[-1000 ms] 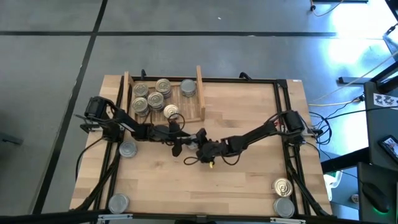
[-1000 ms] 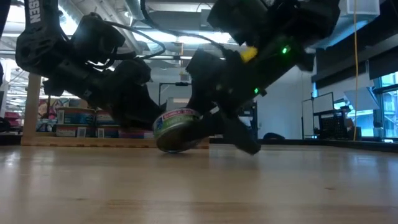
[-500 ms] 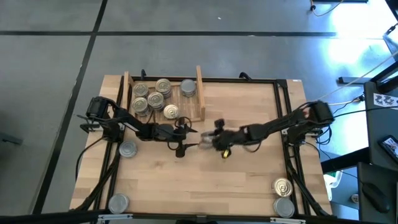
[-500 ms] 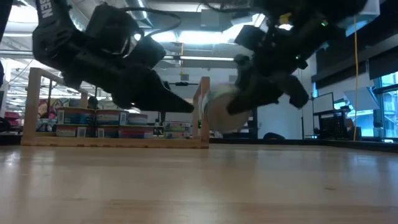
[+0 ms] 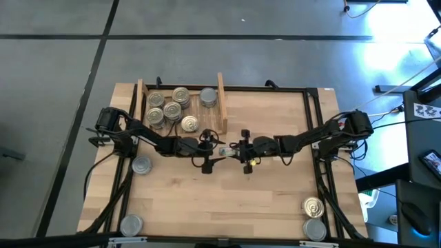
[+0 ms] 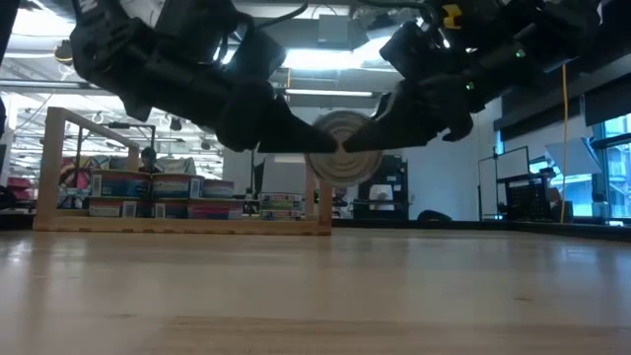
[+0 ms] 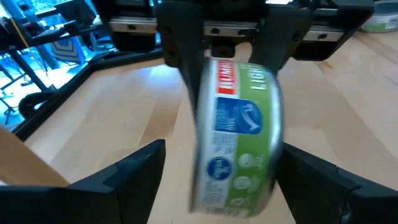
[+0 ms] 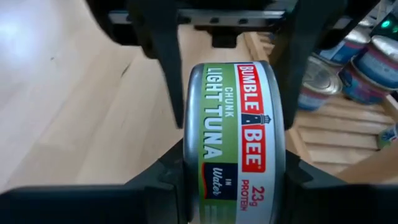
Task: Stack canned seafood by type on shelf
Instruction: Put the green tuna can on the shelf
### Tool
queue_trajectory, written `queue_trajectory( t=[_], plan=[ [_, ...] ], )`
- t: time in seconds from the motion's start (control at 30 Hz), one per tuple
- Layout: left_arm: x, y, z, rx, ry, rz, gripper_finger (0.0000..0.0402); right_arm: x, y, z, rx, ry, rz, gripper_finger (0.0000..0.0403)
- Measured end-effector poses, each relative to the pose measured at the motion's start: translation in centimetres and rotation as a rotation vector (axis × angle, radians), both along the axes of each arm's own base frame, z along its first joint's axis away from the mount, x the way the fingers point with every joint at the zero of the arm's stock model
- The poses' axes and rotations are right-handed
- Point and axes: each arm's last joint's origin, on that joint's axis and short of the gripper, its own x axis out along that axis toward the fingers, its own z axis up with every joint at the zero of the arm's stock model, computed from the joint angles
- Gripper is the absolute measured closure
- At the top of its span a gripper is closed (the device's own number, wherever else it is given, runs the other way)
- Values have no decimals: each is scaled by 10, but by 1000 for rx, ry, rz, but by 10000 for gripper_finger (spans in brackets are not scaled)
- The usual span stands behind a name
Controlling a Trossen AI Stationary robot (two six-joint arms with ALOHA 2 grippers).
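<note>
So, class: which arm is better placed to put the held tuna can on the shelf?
Left. The shelf sits on its side of the table, and the left gripper is open around the tuna can, which the right gripper grips in mid-air.

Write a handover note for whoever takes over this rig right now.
Right tool shut on the tuna can, held on edge above mid-table.
Left tool open, fingers flanking that can, not gripping.
More than six cans show on the shelf.
Four cans lie loose on the table, two each side.
Left to do: finish the pass, shelve it, then the four.
</note>
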Motion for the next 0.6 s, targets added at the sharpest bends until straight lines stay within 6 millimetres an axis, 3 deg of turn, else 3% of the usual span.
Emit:
queue_trajectory(
  t=[0.13, 0.37, 0.6],
  plan=[
    [2, 0, 2, -1, -6, -1, 149, 2, 0, 4, 9, -48, -2, 272],
    [2, 0, 3, 29, -3, -16, 276, 3, 0, 8, 2, -88, 10, 267],
    [-17, -4, 16, 98, 202, 95, 277, -7, 4, 16, -24, -28, 19, 110]
  ],
)
